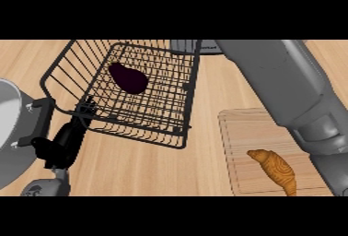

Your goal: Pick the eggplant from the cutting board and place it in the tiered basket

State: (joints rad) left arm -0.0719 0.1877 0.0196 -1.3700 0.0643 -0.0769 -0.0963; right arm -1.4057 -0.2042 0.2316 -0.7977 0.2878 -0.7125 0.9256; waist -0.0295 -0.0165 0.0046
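While eggplant (128, 78) lay inside basket (178, 69), croissant (275, 169) was left on board (246, 133). Right forearm (292, 87) was seen above board; finger state could not be told.

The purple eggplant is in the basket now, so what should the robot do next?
Probably pull the right arm back toward itself. The eggplant already lies inside the tiered basket, and only a croissant remains on the cutting board.
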